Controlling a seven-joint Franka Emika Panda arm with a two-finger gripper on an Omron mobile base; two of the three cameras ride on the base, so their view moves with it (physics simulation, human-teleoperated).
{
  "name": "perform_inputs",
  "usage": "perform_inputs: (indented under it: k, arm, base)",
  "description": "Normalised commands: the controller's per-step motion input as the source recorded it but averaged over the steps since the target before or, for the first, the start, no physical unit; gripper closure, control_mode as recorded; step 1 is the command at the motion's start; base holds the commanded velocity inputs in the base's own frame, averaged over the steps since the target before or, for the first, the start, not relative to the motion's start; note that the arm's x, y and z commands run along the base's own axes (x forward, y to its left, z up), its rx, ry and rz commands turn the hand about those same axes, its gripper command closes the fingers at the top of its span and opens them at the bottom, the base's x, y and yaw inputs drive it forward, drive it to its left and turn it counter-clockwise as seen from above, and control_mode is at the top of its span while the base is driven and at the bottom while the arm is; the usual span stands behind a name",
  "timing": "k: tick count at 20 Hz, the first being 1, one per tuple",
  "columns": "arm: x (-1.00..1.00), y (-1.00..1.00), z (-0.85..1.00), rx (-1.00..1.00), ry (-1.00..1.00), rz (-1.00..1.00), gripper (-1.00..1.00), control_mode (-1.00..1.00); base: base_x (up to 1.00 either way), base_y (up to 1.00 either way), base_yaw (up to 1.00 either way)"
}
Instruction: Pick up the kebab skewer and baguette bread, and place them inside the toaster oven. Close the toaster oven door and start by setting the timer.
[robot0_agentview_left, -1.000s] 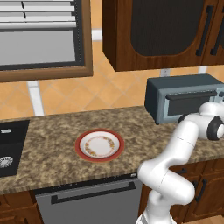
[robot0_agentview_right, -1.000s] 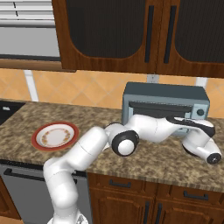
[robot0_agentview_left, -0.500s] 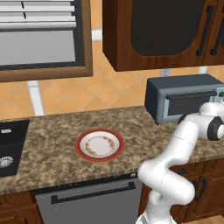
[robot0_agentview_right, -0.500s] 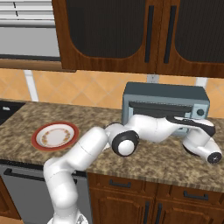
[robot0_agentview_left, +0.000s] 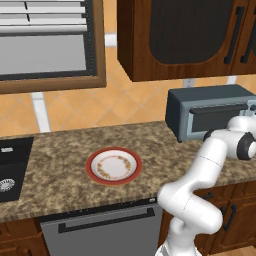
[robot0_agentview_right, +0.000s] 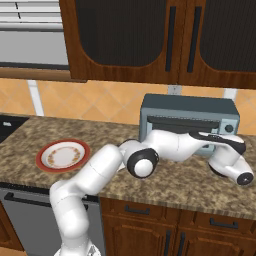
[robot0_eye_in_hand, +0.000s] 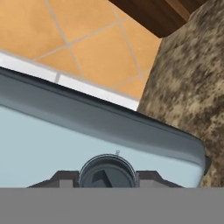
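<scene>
The toaster oven (robot0_agentview_left: 210, 117) (robot0_agentview_right: 187, 117) stands at the back right of the counter. Its door (robot0_agentview_left: 220, 125) is shut, with the dark bar handle (robot0_agentview_left: 217, 109) across the top. My gripper (robot0_agentview_right: 227, 132) reaches the oven's right control strip. In the hand view, the gripper (robot0_eye_in_hand: 107, 181) has a round dark timer knob (robot0_eye_in_hand: 107, 170) between its fingertips (robot0_eye_in_hand: 65, 179), which touch the knob on both sides. The light blue-grey front (robot0_eye_in_hand: 43, 144) surrounds the knob. The kebab skewer and the baguette bread are hidden from view.
A red-rimmed plate (robot0_agentview_left: 114, 166) (robot0_agentview_right: 63, 155) lies on the granite counter (robot0_agentview_left: 60, 160), nothing on it. A dark sink (robot0_agentview_left: 10, 170) is at the far left. Wooden cabinets (robot0_agentview_right: 150, 40) hang above the oven. A dishwasher front (robot0_agentview_left: 100, 230) sits under the counter.
</scene>
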Motion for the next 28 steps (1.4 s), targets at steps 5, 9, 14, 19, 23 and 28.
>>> perform_inputs:
  k: [5,9,14,19,23,28]
  arm:
    - [0.0,0.04,0.02,0.2,0.05,-0.08,1.0,-1.0]
    - [0.0,0.13,0.02,0.22,0.02,-0.08,1.0,-1.0]
    - [0.0,0.22,0.0,0.23,0.0,-0.1,1.0,-1.0]
    - [0.0,0.18,0.0,0.23,0.0,-0.1,1.0,-1.0]
    - [0.0,0.13,0.0,0.24,0.0,-0.09,1.0,-1.0]
    - [0.0,0.06,0.0,0.25,0.0,-0.08,1.0,-1.0]
  base:
    - [0.0,0.0,0.0]
    - [0.0,0.0,0.0]
    - [0.0,0.0,0.0]
    - [0.0,0.0,0.0]
    - [0.0,0.0,0.0]
    - [0.0,0.0,0.0]
